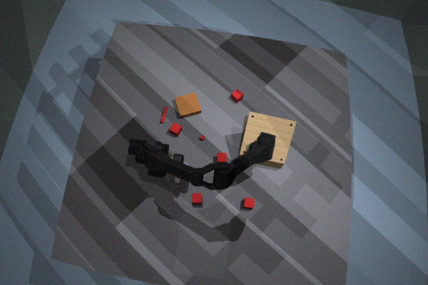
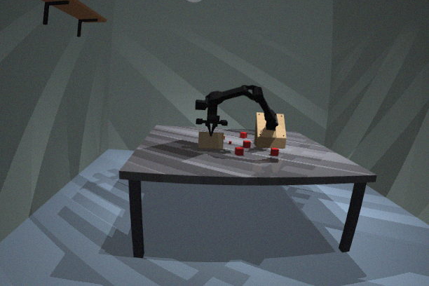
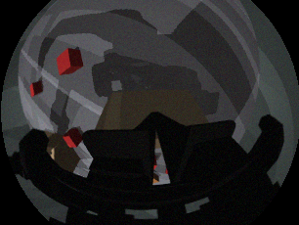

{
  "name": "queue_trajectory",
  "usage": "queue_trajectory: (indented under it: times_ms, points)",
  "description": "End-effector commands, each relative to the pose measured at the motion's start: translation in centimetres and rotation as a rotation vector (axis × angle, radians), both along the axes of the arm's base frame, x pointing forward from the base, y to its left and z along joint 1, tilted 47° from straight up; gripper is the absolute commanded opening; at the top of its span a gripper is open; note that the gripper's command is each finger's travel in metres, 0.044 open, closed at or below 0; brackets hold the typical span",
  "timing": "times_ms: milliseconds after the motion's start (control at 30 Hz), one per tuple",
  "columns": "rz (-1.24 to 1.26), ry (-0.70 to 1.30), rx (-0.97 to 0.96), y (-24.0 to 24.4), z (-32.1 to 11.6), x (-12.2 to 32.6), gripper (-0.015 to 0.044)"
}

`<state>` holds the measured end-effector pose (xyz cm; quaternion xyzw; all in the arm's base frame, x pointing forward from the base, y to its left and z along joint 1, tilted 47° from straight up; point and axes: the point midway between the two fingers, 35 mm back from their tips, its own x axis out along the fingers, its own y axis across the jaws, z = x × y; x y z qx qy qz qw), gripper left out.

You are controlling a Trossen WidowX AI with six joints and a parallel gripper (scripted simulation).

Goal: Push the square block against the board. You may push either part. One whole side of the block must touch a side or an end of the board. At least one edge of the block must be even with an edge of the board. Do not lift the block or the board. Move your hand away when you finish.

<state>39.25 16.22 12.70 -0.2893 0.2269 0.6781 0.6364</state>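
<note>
The orange square block (image 1: 187, 105) lies flat on the table, left of centre in the top view. In the exterior view it is almost wholly hidden behind the tan board. The tan board (image 2: 210, 142) (image 3: 151, 104) stands upright on its edge, apart from the block. In the top view the arm hides nearly all of it. My gripper (image 2: 211, 134) (image 3: 154, 115) is shut and empty, pointing down. Its fingertips overlap the upper edge of the board's near face in the exterior view; I cannot tell whether they touch it. In the top view the fingertips are hidden under the arm.
A red cube (image 1: 175, 129) and a red rod (image 1: 163, 114) lie near the block. A tiny red cube (image 1: 202, 137) lies between block and arm. Another red cube (image 1: 222, 157) is beside the arm. More red cubes (image 1: 196, 198) (image 1: 248, 203) lie nearby. The arm stands on a wooden base (image 1: 287, 138).
</note>
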Motion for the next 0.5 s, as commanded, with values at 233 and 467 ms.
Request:
queue_trajectory:
  times_ms: [233,467]
  points:
    - [-0.002,0.006,0.004,-0.80,-0.93,-0.02,0.0000]
    - [-0.002,0.006,0.004,-0.10,-0.17,-0.05,0.0000]
